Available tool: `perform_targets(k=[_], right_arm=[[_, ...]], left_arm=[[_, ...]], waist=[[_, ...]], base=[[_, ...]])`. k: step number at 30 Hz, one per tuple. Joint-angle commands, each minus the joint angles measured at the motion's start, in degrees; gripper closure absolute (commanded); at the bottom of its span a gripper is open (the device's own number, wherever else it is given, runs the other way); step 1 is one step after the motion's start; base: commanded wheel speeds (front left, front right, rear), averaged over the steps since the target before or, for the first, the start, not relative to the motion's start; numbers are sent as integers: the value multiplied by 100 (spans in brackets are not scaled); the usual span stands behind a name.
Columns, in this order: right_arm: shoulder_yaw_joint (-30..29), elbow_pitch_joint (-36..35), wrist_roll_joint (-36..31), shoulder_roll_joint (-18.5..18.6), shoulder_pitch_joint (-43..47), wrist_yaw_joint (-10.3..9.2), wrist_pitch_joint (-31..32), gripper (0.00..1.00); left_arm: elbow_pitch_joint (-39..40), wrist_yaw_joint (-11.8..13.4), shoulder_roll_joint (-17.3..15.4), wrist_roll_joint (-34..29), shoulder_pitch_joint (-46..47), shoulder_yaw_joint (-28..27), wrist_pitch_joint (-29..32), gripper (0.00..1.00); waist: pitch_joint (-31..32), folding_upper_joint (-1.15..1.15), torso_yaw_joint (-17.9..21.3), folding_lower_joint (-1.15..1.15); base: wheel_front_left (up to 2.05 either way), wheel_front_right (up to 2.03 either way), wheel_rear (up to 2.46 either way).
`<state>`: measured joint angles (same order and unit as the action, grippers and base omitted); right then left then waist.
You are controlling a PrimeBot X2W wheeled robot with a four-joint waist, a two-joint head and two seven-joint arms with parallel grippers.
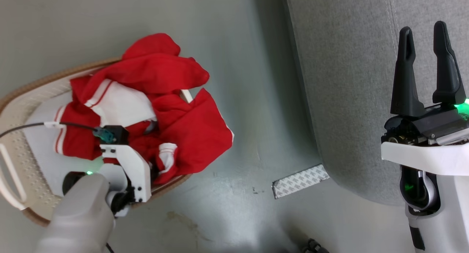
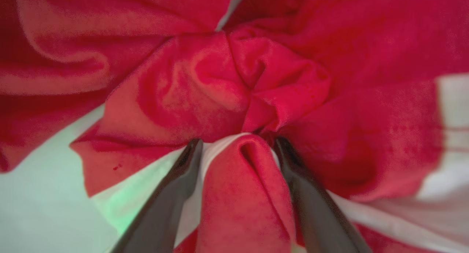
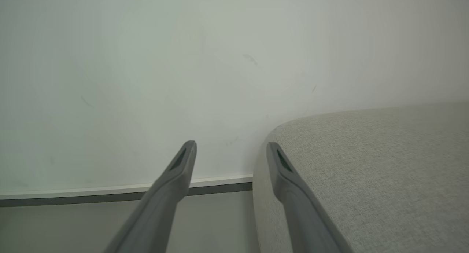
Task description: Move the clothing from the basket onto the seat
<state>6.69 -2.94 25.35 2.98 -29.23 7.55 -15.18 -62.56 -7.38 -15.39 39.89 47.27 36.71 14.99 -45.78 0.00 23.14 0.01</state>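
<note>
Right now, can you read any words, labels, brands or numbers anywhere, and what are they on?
None: no readable text in any view.
The clothing shows only white bands and thin stripes, no lettering.
The strip on the floor carries a repeating arrow-like pattern, no words.
The basket and sofa show no labels.

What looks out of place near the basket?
The clothing spills over the basket rim toward the seat, one flap hanging outside. A patterned strip lies on the floor by the seat, like stray tape.
</note>
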Motion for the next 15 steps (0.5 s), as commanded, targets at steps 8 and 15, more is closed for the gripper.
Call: perform_targets(k=[8, 15], right_arm=[[14, -2, 110, -12, -99, -12, 5, 0], [-34, 83, -13, -10, -75, -12, 5, 0]], left_arm=[[-87, -16, -187, 236, 235, 390, 141, 100], [58, -16, -261, 371, 257, 733, -136, 100]], waist=[[-193, 0, 170, -1], [21, 0, 76, -1]], base=[[0, 0, 0], [0, 0, 0]])
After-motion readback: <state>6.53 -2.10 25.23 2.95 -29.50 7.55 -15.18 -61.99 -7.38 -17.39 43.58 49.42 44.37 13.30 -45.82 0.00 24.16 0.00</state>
